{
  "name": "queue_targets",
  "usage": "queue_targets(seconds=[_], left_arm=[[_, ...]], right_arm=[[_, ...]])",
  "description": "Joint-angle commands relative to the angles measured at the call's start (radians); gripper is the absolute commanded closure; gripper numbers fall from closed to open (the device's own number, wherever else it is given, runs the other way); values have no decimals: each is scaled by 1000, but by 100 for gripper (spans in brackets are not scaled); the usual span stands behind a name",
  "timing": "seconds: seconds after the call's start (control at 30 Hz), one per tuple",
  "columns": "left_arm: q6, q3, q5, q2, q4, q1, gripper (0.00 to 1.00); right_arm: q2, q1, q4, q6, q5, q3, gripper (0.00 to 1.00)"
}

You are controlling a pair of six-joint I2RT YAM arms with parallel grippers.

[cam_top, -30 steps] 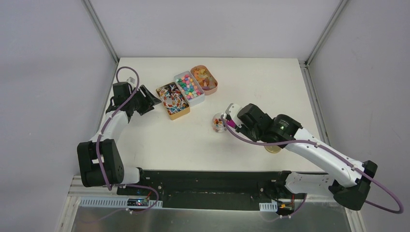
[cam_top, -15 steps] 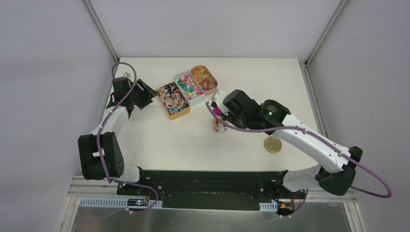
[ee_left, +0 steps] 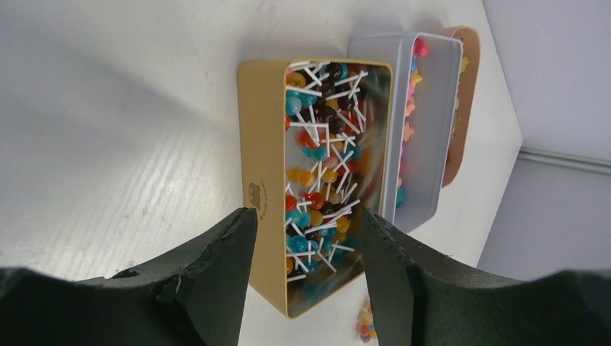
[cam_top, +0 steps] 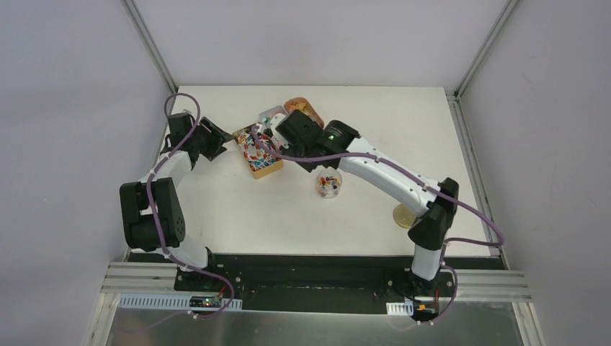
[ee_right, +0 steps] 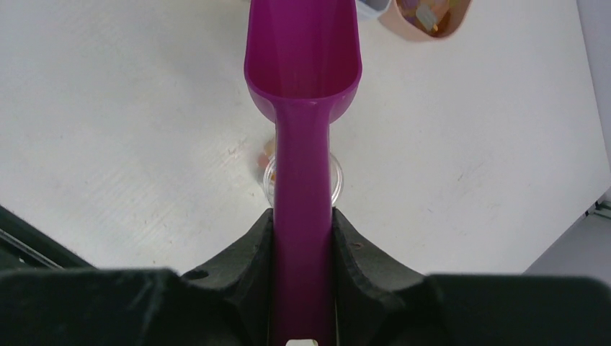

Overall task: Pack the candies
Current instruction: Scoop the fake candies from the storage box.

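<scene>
My right gripper [cam_top: 262,135] hangs over the far side of the yellow tin [cam_top: 268,171] of candies [cam_top: 251,150]; left gripper [cam_top: 216,141] sits just beside that tin's left end. Near my right forearm stands the clear cup [cam_top: 328,186], with the gold lid [cam_top: 404,215] further right by my elbow.

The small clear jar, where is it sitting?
In the top view, the jar stands mid-table, right of the yellow tin, close beside the right arm.
</scene>
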Motion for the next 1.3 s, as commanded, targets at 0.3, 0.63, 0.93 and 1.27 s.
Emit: queue_targets(seconds=[0.3, 0.63, 0.93, 1.27], left_arm=[[-30, 180, 38, 157, 94, 90, 45], [-37, 206, 68, 273, 116, 92, 48], [-59, 223, 99, 331, 126, 94, 48], [-103, 246, 142, 389, 177, 90, 48]], right_arm=[[317, 11, -55, 62, -51, 428, 100], [449, 12, 8, 81, -57, 491, 100], [517, 11, 86, 67, -32, 512, 100], [588, 13, 113, 54, 22, 534, 100]])
